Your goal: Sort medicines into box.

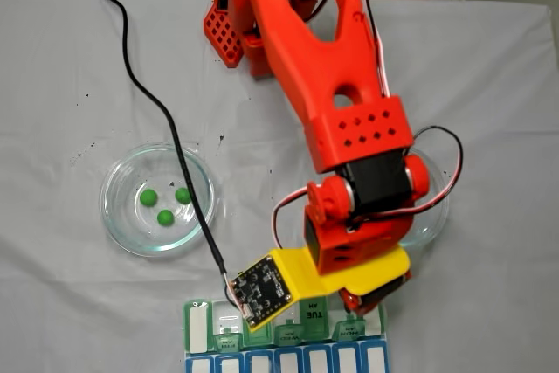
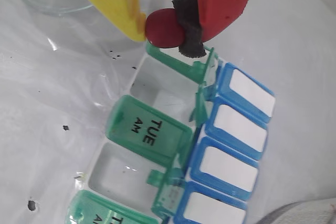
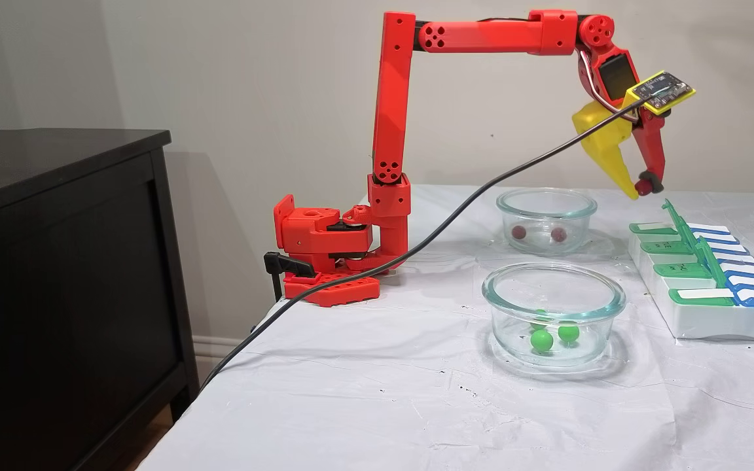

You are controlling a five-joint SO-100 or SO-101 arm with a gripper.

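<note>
- My jaws (image 2: 164, 29), one yellow finger (image 2: 113, 1) and one red finger (image 2: 226, 1) with a black foam pad, are clamped on a dark red ball (image 2: 164, 29), which sits pinched between the yellow tip and the pad.
- In the side-on fixed view my jaws (image 3: 637, 188) hang in the air with the dark red ball (image 3: 641, 188) above the far end of the pill organizer (image 3: 711, 314), not touching it.
- In the wrist view the pill organizer (image 2: 157, 150) lies below me: a row of green lids and a row of blue lids (image 2: 231, 145) beside it. A closed green lid reads TUE AM (image 2: 144, 127). The compartment (image 2: 163, 85) directly under the ball has its lid standing open, and so does another one past the TUE lid.
- A glass bowl (image 3: 554, 313) near the front of the bench holds three green balls (image 3: 542, 340); seen from above, the same bowl (image 1: 157, 200) sits to the left of my arm with the green balls (image 1: 166, 216) clustered inside.
- A second glass bowl (image 3: 546, 219) further back holds two dark red balls (image 3: 519, 231).
- The bench (image 3: 364, 392) is covered with a white sheet, and a black cable (image 1: 157, 102) runs across it to my wrist camera board.
</note>
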